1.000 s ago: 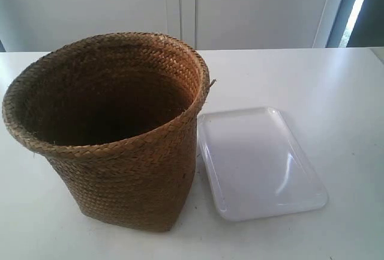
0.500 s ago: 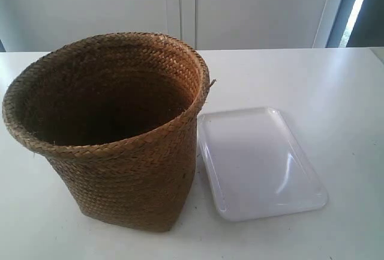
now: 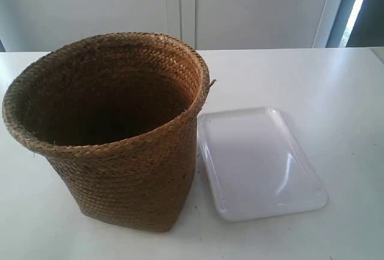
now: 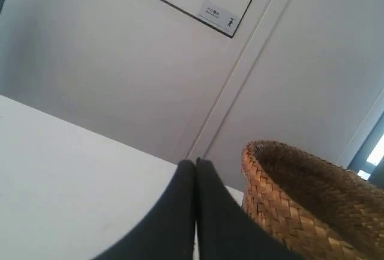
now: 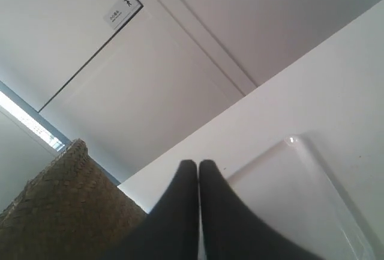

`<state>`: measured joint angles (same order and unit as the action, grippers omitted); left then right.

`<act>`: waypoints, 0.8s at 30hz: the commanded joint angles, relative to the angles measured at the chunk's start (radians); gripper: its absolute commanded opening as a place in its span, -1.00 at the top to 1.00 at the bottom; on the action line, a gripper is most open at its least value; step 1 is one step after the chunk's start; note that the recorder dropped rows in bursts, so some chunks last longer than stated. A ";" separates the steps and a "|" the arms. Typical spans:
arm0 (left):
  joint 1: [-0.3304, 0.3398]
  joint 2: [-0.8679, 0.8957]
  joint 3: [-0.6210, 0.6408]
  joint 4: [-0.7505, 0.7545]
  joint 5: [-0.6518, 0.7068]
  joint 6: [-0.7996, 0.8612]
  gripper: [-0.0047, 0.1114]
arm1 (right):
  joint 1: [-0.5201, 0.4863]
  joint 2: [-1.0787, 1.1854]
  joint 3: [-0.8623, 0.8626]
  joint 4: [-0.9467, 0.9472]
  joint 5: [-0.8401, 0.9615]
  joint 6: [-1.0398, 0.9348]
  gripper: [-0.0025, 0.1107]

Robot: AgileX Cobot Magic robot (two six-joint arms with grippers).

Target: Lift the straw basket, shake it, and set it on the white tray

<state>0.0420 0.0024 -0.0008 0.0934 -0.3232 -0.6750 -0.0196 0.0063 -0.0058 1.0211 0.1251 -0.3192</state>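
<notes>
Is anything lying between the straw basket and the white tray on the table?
Nothing. The exterior view shows only a narrow strip of bare table between the straw basket and the white tray.

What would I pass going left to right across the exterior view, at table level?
straw basket → white tray. Both sit on the table, the basket standing upright beside the tray, not on it. No arm shows in this view.
</notes>
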 commanded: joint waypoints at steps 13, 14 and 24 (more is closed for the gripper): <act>-0.005 0.512 -0.536 -0.086 0.055 0.133 0.92 | -0.001 0.392 -0.501 -0.169 -0.332 -0.080 0.96; -0.005 0.575 -0.608 -0.086 0.057 0.139 0.92 | -0.001 0.446 -0.551 -0.205 -0.332 -0.076 0.96; -0.005 1.110 -1.643 -0.104 1.120 0.475 0.92 | -0.001 1.217 -1.568 -0.536 0.751 0.113 0.96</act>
<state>0.0420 1.0839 -1.5662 0.0106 0.5900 -0.2807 -0.0196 1.1425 -1.5057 0.5951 0.6625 -0.3005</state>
